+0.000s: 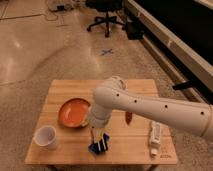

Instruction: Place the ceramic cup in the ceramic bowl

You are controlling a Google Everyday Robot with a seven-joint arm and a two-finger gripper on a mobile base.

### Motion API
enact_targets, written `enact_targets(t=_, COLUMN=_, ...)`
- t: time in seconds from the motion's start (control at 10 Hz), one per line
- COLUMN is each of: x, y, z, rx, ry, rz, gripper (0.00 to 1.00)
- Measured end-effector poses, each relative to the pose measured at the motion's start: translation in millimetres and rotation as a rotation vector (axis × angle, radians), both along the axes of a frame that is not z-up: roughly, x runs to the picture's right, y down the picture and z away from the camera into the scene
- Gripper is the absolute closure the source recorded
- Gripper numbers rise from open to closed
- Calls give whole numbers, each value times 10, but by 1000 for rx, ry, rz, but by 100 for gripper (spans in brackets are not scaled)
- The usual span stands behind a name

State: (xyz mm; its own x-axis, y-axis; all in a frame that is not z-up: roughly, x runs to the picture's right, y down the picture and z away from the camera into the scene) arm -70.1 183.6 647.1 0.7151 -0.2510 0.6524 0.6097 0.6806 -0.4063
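Camera view: wooden table (pixel 64 93) on speckled floor (pixel 40 45), chair (pixel 106 15) behind; gripper (pixel 99 142), jaws apart, over dark packet (pixel 93 148).

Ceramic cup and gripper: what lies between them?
Camera view: only bare tabletop separates the ceramic cup from the gripper, which hangs over a dark blue item.

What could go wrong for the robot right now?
The claw hangs open right over the dark blue packet, not the ceramic cup, so it might bump or grab the wrong thing. Reaching left for the cup, the arm would pass close by the ceramic bowl and might nudge it.
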Motion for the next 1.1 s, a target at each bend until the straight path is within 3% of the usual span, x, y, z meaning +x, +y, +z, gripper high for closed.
enact_targets(t=0.3, x=9, y=0, z=81, rx=18, ry=-9, rz=-14, gripper=35)
enact_targets(t=0.5, x=-195, y=-37, z=203, rx=69, ry=-68, rz=-40, gripper=35)
enact_targets(t=0.8, x=-621, y=-109, z=209, rx=130, ry=-159, rz=-83, gripper=35)
enact_targets(t=1.1, x=-1013, y=45, z=184, rx=157, ry=-224, rz=-162, gripper=35)
